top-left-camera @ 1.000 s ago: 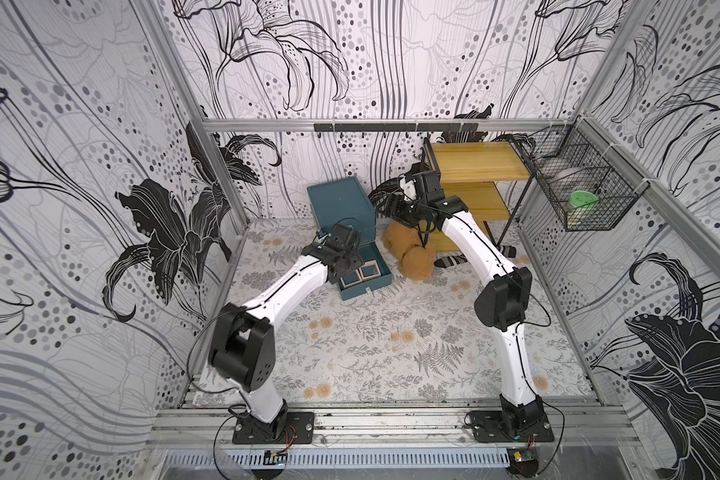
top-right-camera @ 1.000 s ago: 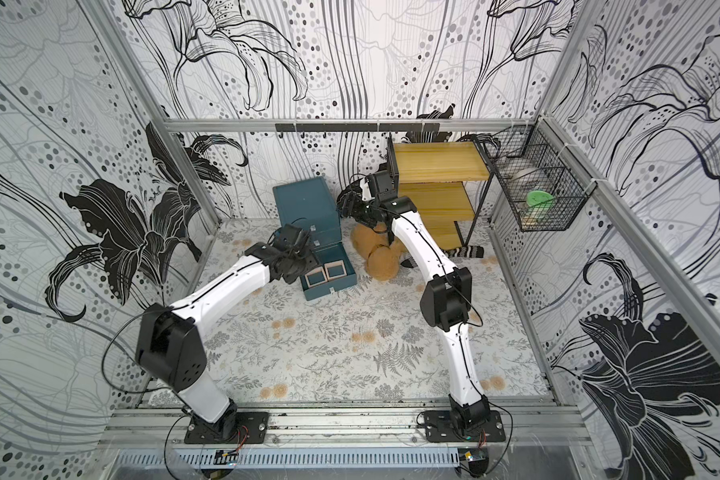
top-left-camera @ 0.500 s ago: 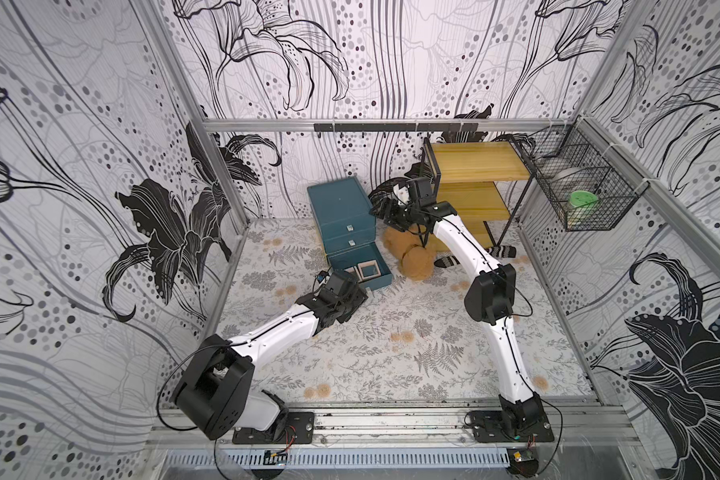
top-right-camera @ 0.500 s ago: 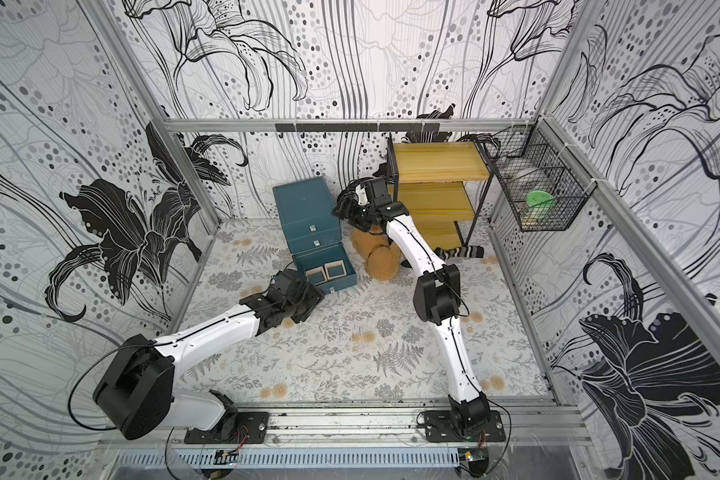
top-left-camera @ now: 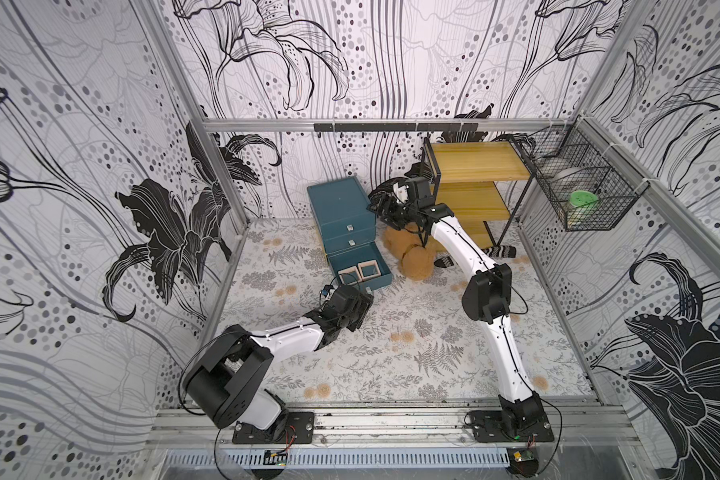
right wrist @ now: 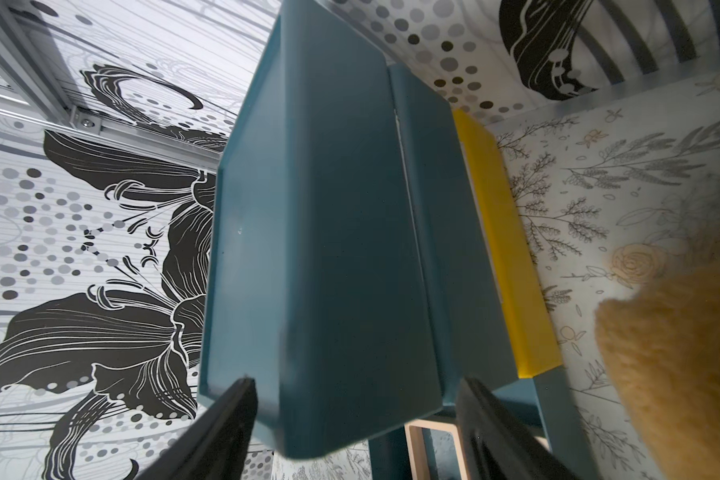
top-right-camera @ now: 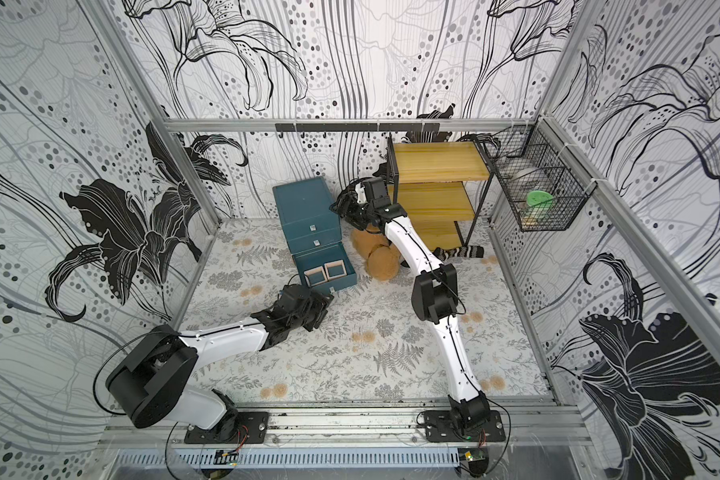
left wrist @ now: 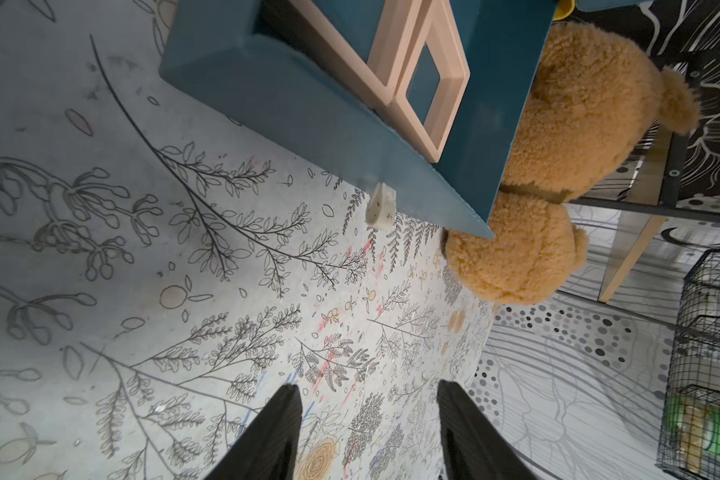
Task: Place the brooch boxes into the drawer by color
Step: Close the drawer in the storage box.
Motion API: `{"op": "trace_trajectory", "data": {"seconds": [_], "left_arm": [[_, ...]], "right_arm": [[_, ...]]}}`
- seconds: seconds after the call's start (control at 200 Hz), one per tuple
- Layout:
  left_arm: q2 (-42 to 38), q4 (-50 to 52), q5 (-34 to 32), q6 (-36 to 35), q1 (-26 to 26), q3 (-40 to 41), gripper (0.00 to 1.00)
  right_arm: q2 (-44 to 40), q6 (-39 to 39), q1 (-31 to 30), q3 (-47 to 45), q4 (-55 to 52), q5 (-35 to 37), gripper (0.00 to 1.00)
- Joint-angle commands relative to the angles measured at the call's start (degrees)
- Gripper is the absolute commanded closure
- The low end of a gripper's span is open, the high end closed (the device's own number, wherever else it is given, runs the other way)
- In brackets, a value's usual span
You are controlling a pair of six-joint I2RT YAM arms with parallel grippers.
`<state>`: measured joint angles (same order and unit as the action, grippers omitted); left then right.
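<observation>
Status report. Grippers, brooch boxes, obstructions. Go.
Left gripper open, empty, short of the open bottom drawer. Right gripper jaws wide at the chest. Two pale brooch boxes in that drawer. Teddy bear close beside it.

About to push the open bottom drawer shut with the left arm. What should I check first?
1. Both pale pinkish brooch boxes inside the bottom drawer: ok.
2. Left gripper open, empty: ok.
3. Mat between it and the drawer knob bare: ok.
4. Right gripper bracing the teal chest: cannot tell; jaws stand wide astride it.
5. Teddy bear clear of the drawer: ok, it lies close beside it.
</observation>
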<state>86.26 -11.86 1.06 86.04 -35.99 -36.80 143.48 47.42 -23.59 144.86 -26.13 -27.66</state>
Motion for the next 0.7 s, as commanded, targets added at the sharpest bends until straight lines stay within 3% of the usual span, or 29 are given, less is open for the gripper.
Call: {"op": "trace_trajectory", "data": {"seconds": [0.0,0.501,0.696], "left_arm": [[1.86,-8.02,-1.54,3.61,-0.05,1.42,0.43],[10.4,-19.16,-6.1,11.68,1.95,1.81,0.42],[14.74,-19.98,-6.46,13.32,3.98,-1.06,0.52]], "right_arm": [[1.91,1.46,-0.14,0.29,0.21,1.53,0.19],[1.55,-0.31,-0.2,-1.24,-4.36,4.28,0.23],[1.34,-0.14,-0.22,-1.24,-4.52,4.11,0.27]]}}
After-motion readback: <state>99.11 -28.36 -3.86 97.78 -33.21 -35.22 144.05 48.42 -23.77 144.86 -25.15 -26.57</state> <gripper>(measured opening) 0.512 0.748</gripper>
